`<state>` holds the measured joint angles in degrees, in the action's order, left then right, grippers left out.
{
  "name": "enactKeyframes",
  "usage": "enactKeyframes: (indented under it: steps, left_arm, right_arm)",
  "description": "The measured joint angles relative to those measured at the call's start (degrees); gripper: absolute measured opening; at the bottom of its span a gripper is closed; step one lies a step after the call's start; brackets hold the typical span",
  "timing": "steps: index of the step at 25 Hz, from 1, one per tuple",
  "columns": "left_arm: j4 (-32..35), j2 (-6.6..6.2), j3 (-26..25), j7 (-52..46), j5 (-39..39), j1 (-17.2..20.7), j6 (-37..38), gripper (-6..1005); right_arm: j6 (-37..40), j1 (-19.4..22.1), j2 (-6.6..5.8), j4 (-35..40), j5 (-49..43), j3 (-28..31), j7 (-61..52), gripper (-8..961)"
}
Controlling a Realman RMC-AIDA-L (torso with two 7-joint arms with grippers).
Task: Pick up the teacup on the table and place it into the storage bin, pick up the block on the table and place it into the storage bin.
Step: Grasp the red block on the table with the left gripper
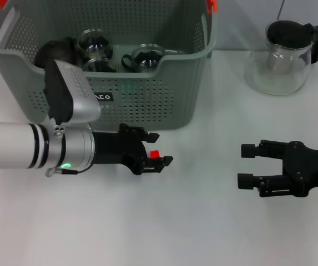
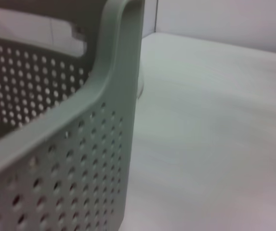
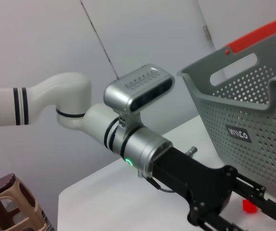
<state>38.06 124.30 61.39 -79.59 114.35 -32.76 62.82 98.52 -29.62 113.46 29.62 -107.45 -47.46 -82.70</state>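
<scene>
My right hand (image 1: pixel 248 165) hangs well above the white table (image 1: pixel 192 221) at my right side, its fingers spread apart and holding nothing. My left hand (image 1: pixel 157 148) reaches across the table just in front of the bin, fingers parted, with the small red block (image 1: pixel 155 154) lying on the table between them; I cannot tell whether the fingers touch it. From the right wrist view the block (image 3: pixel 248 205) shows beside the black fingers of that left hand (image 3: pixel 253 204), close to the bin's wall. Just beyond stands the grey-green bin (image 1: pixel 147 94), perforated, with a black label on its front and orange clips at the rim. Inside it sit several glass teacups (image 1: pixel 145 57) with dark handles. Farther off to my right, well apart from the bin, a glass pitcher (image 1: pixel 283 55) with a black lid stands on the table.
</scene>
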Motion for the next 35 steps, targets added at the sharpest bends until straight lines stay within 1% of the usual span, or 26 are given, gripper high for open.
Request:
enactKeyframes:
  steps: [4,15,25,29,35]
  left_arm:
    - [-1.4,0.06,2.3,0.1,0.0,-0.3,-4.1,696]
    - [-4.4,0.15,3.7,0.8,0.0,-1.3,-9.5,701]
    - [-4.5,0.19,3.9,0.8,-0.5,-1.4,-9.6,691]
    - [-4.9,0.06,3.9,0.5,-0.4,-1.9,-9.7,500]
    - [-5.0,0.06,4.1,0.6,-0.1,-2.1,-9.8,379]
  right_arm:
    - [-0.3,0.0,0.0,0.0,-0.1,0.0,0.0,945]
    - [-0.4,0.1,0.09,-0.1,-0.2,0.0,0.0,945]
    - [-0.6,-0.1,0.09,-0.1,-0.2,0.0,0.0,944]
    - [-0.6,-0.2,0.1,-0.1,-0.2,0.4,0.1,944]
    - [-0.6,0.0,0.09,-0.1,-0.3,0.6,0.1,945]
